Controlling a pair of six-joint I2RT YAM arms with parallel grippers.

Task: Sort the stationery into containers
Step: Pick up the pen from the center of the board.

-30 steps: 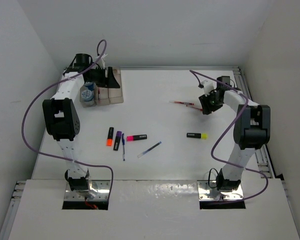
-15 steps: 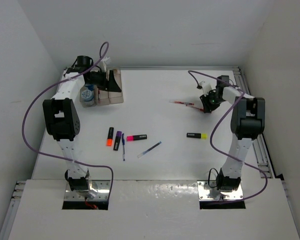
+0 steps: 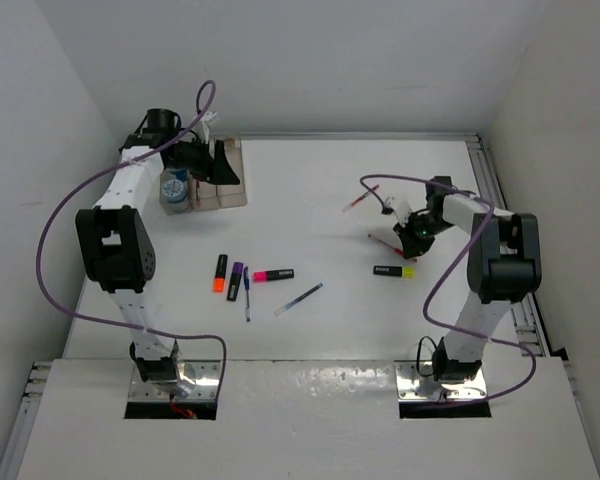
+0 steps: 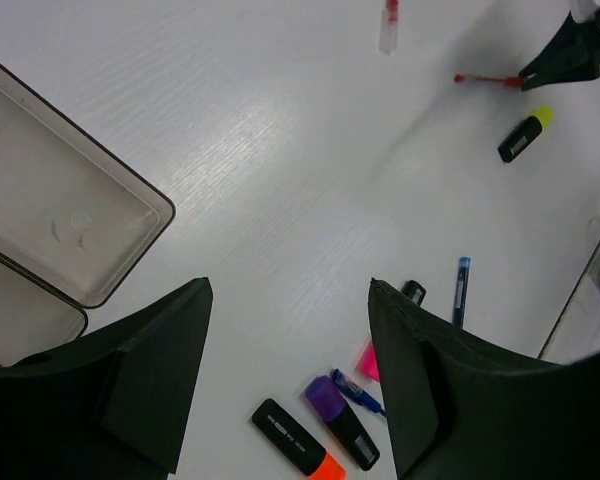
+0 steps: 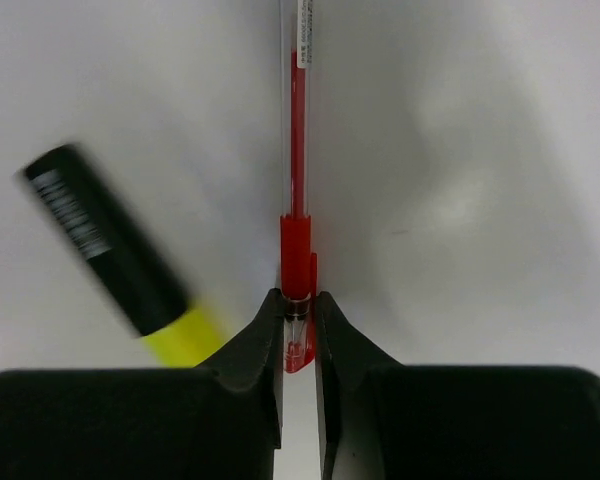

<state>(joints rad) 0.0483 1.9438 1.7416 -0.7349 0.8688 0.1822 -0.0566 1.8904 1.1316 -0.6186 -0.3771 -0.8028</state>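
Swung nearer you since a second ago, your right gripper [image 3: 413, 235] now sits beside the short black yellow-capped highlighter [image 3: 395, 271], far from the tan wood-coloured slotted tray [image 3: 230, 190]. From the left wrist, your left gripper [image 4: 288, 330] gapes wide, empty. From the right wrist, jaws pinch the end of a thin red plastic pen [image 5: 297, 200]; likely light, stiff, slick, so mid-barrel holds steadier.

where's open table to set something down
Widest bare stretch: far middle, between the tray and the right tool gripping a red pen. Also the near strip before the highlighter cluster. Crowded: that cluster with blue pens, and the yellow highlighter beside the right tool.
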